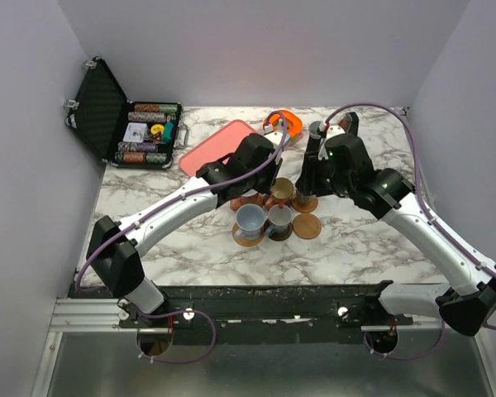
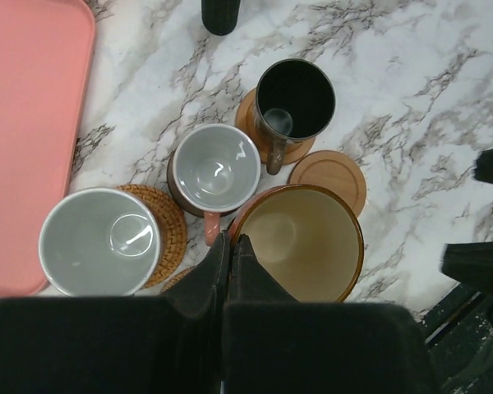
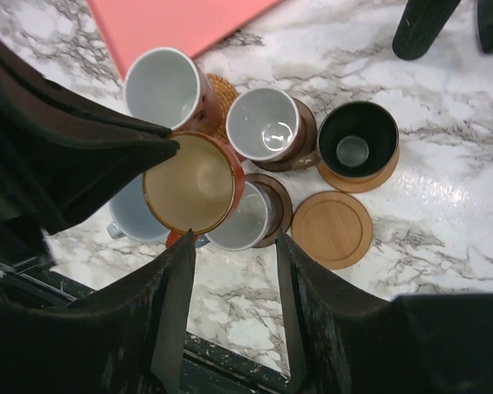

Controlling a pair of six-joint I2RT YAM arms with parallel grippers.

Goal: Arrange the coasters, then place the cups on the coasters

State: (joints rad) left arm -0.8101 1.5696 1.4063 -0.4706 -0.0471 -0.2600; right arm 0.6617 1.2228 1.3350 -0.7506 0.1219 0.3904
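1. Now the left claw (image 2: pixel 234 240) is pinched shut at the rim of the glossy copper-orange cup (image 2: pixel 300 242), cream inside, held aloft just beside the bare coaster (image 2: pixel 327 179), a smooth round wooden disc.
2. Just beyond the bare coaster, a black cup (image 2: pixel 296 98) sits on a tan coaster (image 2: pixel 294 153).
3. The right claw (image 3: pixel 235 240) hangs near the bare coaster, jaws apart, holding nothing.

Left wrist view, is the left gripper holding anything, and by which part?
Yes. The left gripper is shut on the copper-orange cup, apparently pinching it at the rim on its left edge.
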